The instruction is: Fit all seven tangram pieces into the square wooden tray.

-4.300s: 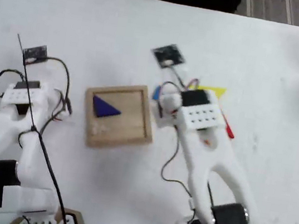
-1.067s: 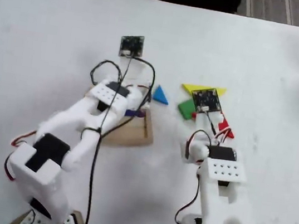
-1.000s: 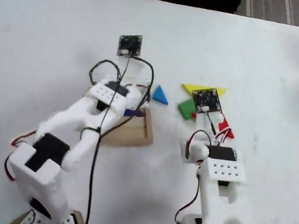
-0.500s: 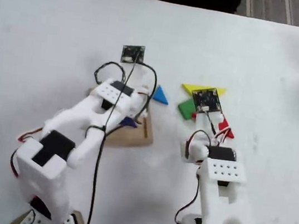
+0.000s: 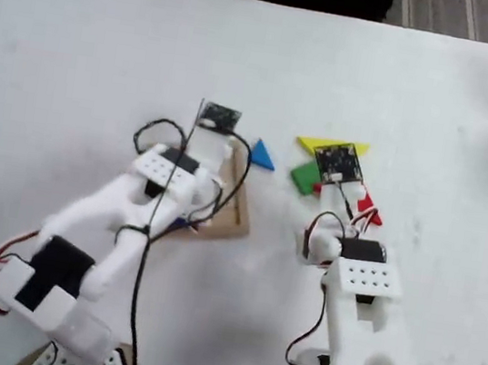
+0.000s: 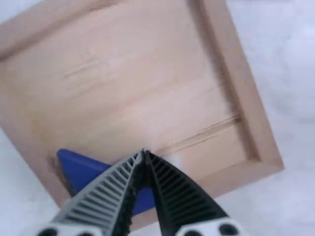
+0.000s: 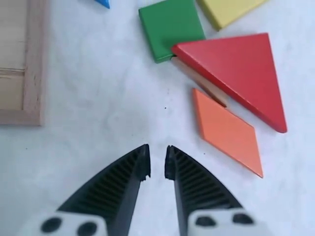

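1. In the tray's corner, left wrist view: your left gripper [image 6: 143, 160] has its jaws closed tip to tip over a dark blue triangle [image 6: 78, 169] lying on the grained floor of the wooden tray [image 6: 237, 98].
2. The high view adds a light blue triangle [image 5: 262, 155] just beside the tray's rim.
3. Right wrist view: your right gripper [image 7: 156, 164] is slightly parted and holds nothing, above the bare white table [image 7: 98, 98].
4. Near it lie flat, sharp-edged pieces: a green square [image 7: 171, 27], a red triangle [image 7: 236, 73] touching it, and an orange parallelogram [image 7: 226, 130].
5. Bare table separates the tray rim from these pieces.
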Controlling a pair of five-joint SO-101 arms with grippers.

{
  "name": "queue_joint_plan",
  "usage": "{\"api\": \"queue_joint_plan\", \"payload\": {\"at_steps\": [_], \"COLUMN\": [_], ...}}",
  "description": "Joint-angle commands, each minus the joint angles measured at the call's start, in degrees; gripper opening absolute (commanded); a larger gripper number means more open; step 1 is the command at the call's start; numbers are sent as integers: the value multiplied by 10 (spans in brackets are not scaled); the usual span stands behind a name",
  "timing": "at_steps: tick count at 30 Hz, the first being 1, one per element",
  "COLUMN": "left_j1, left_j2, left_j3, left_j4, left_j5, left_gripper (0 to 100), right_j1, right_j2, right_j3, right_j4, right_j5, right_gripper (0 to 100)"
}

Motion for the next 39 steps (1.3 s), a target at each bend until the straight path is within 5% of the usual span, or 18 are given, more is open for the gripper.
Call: {"api": "queue_joint_plan", "payload": {"at_steps": [1,9,13,23,33,39], "left_j1": [-37,-62,-61,-56,-61,-62], "left_j2": [-47,-111,-155,-169,-169,-175], "left_j3": [6,34,39,129,164,183], "left_j4": [4,29,22,-146,-40,-18], "left_j5": [-9,-96,-69,15,9,-94], "left_gripper": [23,23,23,23,23,23], "right_j1": [-1,-1,-1,-13,-11,-10], "right_j2": [-18,-18,-18,-18,-18,-18], "right_j3": [-3,-3,-2,3,3,3], "right_j4": [-11,-11,-11,-11,-11,-11], "right_j5": [6,6,6,14,22,22], "right_gripper": [60,60,60,60,60,60]}}
